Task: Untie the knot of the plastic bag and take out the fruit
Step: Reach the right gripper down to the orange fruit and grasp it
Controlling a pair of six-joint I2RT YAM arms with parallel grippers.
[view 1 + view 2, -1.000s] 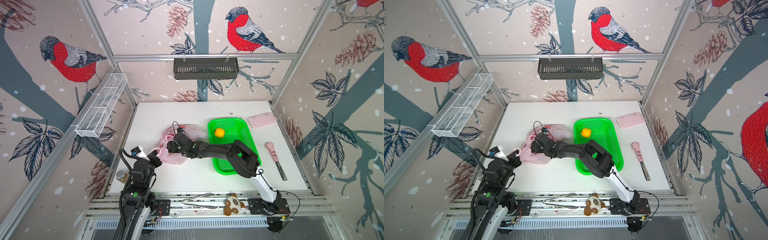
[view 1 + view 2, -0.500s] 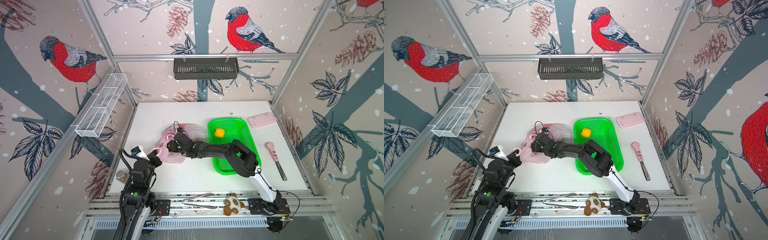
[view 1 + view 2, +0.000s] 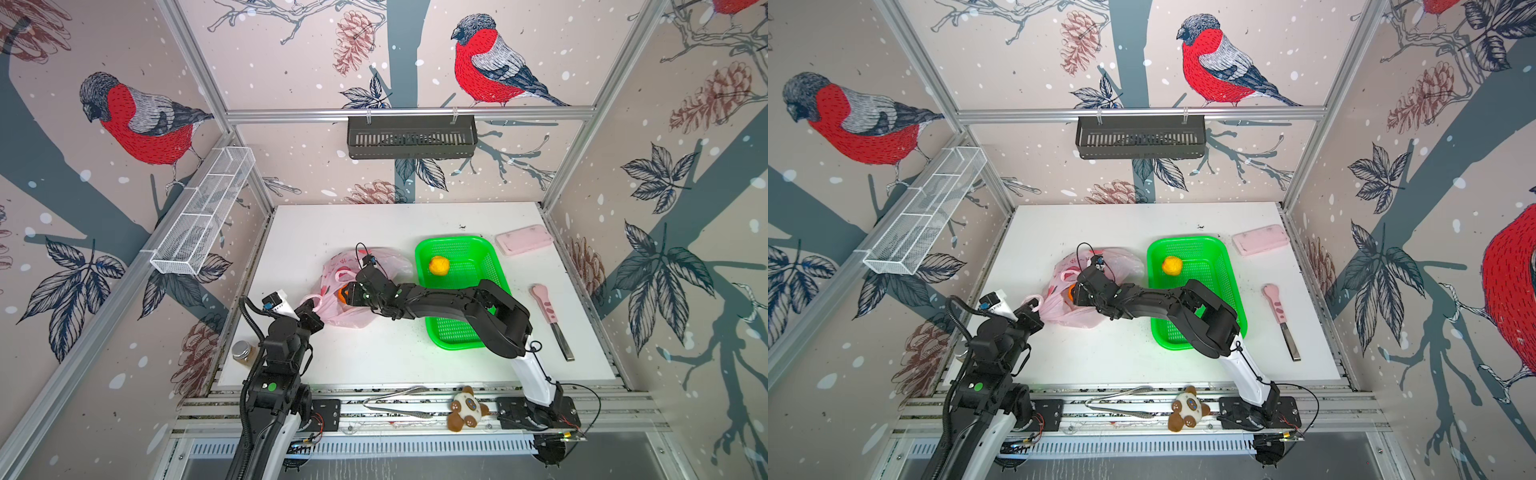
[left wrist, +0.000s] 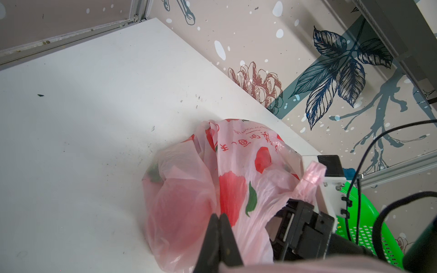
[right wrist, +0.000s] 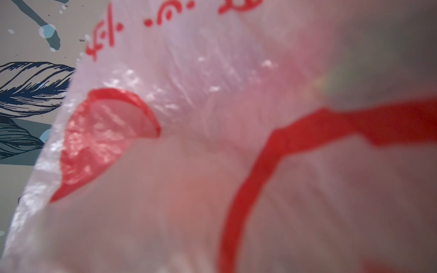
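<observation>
The pink plastic bag (image 3: 353,309) (image 3: 1084,316) lies left of mid-table with its mouth open. No knot shows; a handle loop (image 4: 309,177) hangs loose. My left gripper (image 3: 309,309) (image 4: 220,218) is shut on the bag's near handle. From the right, my right gripper (image 3: 345,293) (image 3: 1076,293) reaches into the mouth, its jaws on either side of a small orange fruit (image 3: 341,293) (image 3: 1071,292). Bag plastic (image 5: 212,118) fills the right wrist view and hides those jaws. A yellow-orange citrus (image 3: 439,265) (image 3: 1172,265) lies in the green basket (image 3: 494,266).
A pink flat case (image 3: 523,240) lies right of the basket, near its back end, and a pink-handled knife (image 3: 550,318) lies to its right. A small jar (image 3: 241,351) stands at the front left edge. Tongs (image 3: 399,405) and a plush toy (image 3: 465,413) rest on the front rail.
My right gripper has shifted slightly inside the bag's mouth and drawn back to the right, bringing the orange fruit into view. The left arm and the bag have not moved.
</observation>
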